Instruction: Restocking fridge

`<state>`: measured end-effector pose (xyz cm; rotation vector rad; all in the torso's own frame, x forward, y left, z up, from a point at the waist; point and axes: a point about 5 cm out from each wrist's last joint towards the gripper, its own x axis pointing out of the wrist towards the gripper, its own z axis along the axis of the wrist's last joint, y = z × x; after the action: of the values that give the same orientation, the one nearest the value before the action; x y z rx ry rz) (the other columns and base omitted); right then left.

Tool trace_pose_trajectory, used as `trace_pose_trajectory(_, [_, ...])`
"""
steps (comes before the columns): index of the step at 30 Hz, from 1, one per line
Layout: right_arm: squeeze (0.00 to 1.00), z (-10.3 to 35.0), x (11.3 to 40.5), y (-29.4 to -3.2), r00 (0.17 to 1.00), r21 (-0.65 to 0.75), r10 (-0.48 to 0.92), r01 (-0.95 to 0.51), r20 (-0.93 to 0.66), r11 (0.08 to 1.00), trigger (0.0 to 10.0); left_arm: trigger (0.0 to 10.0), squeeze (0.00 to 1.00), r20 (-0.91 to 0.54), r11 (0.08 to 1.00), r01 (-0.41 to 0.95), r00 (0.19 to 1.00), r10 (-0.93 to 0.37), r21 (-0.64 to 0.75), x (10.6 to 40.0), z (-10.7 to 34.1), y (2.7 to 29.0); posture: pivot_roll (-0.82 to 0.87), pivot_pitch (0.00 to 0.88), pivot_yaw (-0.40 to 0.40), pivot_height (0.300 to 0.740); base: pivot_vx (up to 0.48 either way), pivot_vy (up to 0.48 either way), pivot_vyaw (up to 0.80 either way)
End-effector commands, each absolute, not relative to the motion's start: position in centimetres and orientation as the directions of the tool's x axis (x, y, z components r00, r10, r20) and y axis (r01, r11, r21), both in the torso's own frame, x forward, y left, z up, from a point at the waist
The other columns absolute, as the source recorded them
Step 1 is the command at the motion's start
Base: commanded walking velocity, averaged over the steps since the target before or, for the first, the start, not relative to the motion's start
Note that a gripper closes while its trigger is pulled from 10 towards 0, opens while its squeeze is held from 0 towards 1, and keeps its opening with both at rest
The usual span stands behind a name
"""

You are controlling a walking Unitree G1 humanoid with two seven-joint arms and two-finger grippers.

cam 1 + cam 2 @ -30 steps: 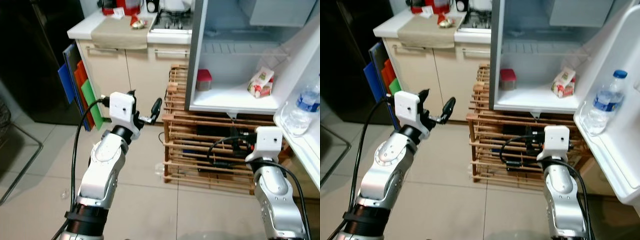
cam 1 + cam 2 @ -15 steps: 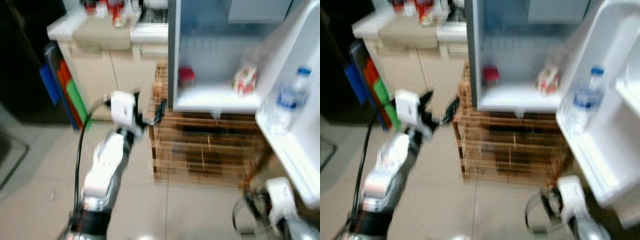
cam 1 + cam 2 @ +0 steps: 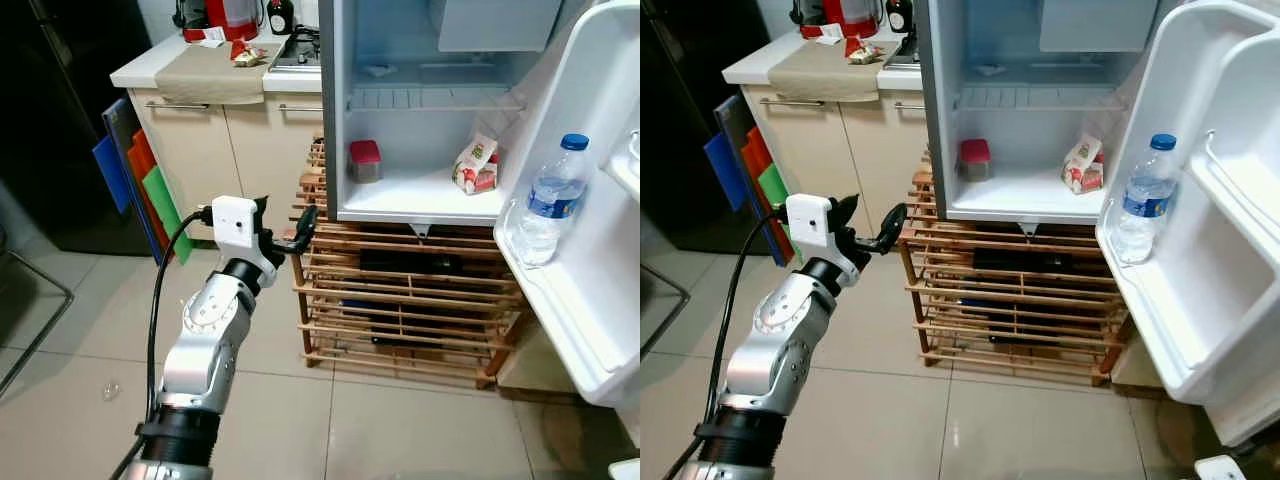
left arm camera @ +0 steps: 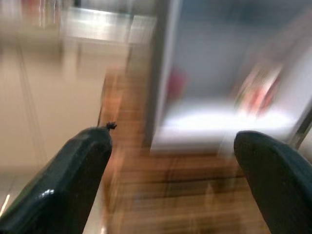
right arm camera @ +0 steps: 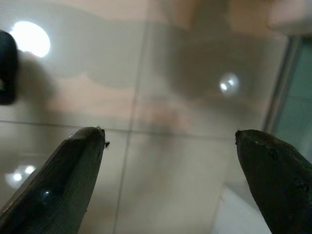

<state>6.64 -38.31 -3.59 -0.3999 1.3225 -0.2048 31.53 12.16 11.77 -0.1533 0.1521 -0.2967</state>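
Standing open, fridge (image 3: pixel 430 120) sits atop a wooden rack (image 3: pixel 400 310), door (image 3: pixel 590 230) swung wide on the robot's right. On the fridge shelf: red-lidded jar (image 3: pixel 364 160) at left, snack bag (image 3: pixel 474 165) leaning at right, well apart. Water bottle (image 3: pixel 545 200) upright in the door's lower bin.

Left gripper (image 3: pixel 285 225) raised in front of the cabinet (image 3: pixel 250 150), near the rack's upper left corner, pointing toward the fridge. Jaws spread, holding nothing; the left wrist view is blurred, with both fingers (image 4: pixel 73 180) wide apart and the rack and lit shelf between them.

Right gripper (image 5: pixel 170 161) aimed down at tiled floor (image 5: pixel 146 97), jaws spread, empty.

Kitchen counter (image 3: pixel 210 70) at upper left carries a cloth, a red appliance (image 3: pixel 230 15) and small items too small to tell. Coloured boards (image 3: pixel 140 180), blue, orange and green, lean against the cabinet's side.
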Motion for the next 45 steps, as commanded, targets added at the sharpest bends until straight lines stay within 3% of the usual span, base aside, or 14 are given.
trace_pose_trajectory(1, [0.0,-3.1,6.8,-39.1,0.237,-0.433,-0.41,-0.054,-0.881,0.9,10.0,10.0,0.0,-0.305,0.959,0.233,0.913,-0.273,-0.159,31.8,10.1,12.4,-0.15,0.0,0.048,0.74,0.0,0.0,0.0])
trace_pose_trajectory(8, [0.0,-0.2,8.0,-42.5,0.299,-0.6,-0.603,0.114,-0.739,0.792,10.0,10.0,0.0,-0.433,0.907,0.412,0.835,-0.339,0.084,31.4,8.1,11.7,-0.17,0.0,0.068,0.74,0.0,0.0,0.0])
trace_pose_trajectory(11, [0.0,1.2,10.6,-42.8,0.395,-0.536,-0.535,0.12,-0.746,0.836,10.0,10.0,0.0,-0.509,0.794,0.551,0.775,-0.374,0.256,30.5,6.4,11.4,-0.17,0.0,0.066,0.74,0.0,0.0,0.0])
trace_pose_trajectory(14, [0.0,0.9,10.7,-42.3,0.399,-0.507,-0.498,0.092,-0.77,0.857,10.0,10.0,0.0,-0.518,0.782,0.561,0.77,-0.372,0.271,30.4,6.2,11.3,-0.17,0.0,0.064,0.74,0.0,0.0,0.0])
trace_pose_trajectory(18, [0.0,-1.1,12.6,-37.8,0.547,-0.338,-0.275,-0.015,-0.791,0.941,10.0,10.0,0.0,-0.529,0.78,0.56,0.768,-0.361,0.281,30.4,6.1,11.0,-0.17,0.0,0.058,0.74,0.0,0.0,0.0])
trace_pose_trajectory(21, [0.0,-1.3,13.2,-36.6,0.586,-0.291,-0.209,-0.048,-0.783,0.956,10.0,10.0,0.0,-0.53,0.774,0.565,0.766,-0.364,0.285,30.4,6.1,11.0,-0.17,0.0,0.058,0.74,0.0,0.0,0.0])
trace_pose_trajectory(22, [0.0,-1.7,13.7,-34.0,0.61,-0.161,-0.035,-0.152,-0.792,0.975,10.0,10.0,0.0,-0.531,0.765,0.574,0.763,-0.369,0.292,30.4,6.0,11.1,-0.17,0.0,0.057,0.74,0.0,0.0,0.0])
trace_pose_trajectory(26, [0.0,-2.8,12.9,-31.4,0.575,-0.014,0.144,-0.262,-0.806,0.965,10.0,10.0,0.0,-0.54,0.756,0.579,0.759,-0.364,0.305,30.4,5.7,11.4,-0.17,0.0,0.054,0.74,0.0,0.0,0.0])
trace_pose_trajectory(30, [0.0,-3.4,12.0,-30.6,0.537,0.013,0.179,-0.299,-0.824,0.954,10.0,10.0,0.0,-0.552,0.751,0.582,0.754,-0.355,0.312,30.2,5.4,11.6,-0.17,0.0,0.05,0.74,0.0,0.0,0.0])
trace_pose_trajectory(32, [0.0,-4.0,10.9,-31.2,0.496,-0.029,0.12,-0.283,-0.86,0.959,10.0,10.0,0.0,-0.557,0.748,0.585,0.751,-0.354,0.314,30.0,5.2,11.6,-0.17,0.0,0.049,0.74,0.0,0.0,0.0])
trace_pose_trajectory(38, [0.0,-3.4,10.3,-36.8,0.432,-0.367,-0.345,0.034,-0.833,0.93,10.0,10.0,0.0,-0.529,0.77,0.571,0.764,-0.37,0.286,30.1,5.3,11.0,-0.17,0.0,0.052,0.74,0.0,0.0,0.0])
trace_pose_trajectory(42, [0.0,-2.0,11.0,-38.7,0.436,-0.446,-0.496,0.22,-0.75,0.868,10.0,10.0,0.0,-0.379,0.861,0.503,0.814,-0.441,0.077,30.8,7.4,10.0,-0.17,0.0,0.062,0.74,0.0,0.0,0.0])
trace_pose_trajectory(43, [0.0,-1.3,11.1,-39.6,0.431,-0.485,-0.568,0.296,-0.701,0.823,10.0,10.0,0.0,-0.262,0.865,0.5,0.831,-0.491,-0.038,30.8,9.2,9.4,-0.17,0.0,0.065,0.74,0.0,0.0,0.0])
trace_pose_trajectory(45, [0.0,-1.1,11.1,-39.9,0.426,-0.499,-0.591,0.316,-0.685,0.807,10.0,10.0,0.0,-0.228,0.862,0.503,0.835,-0.501,-0.053,30.8,9.7,9.2,-0.17,0.0,0.065,0.74,0.0,0.0,0.0])
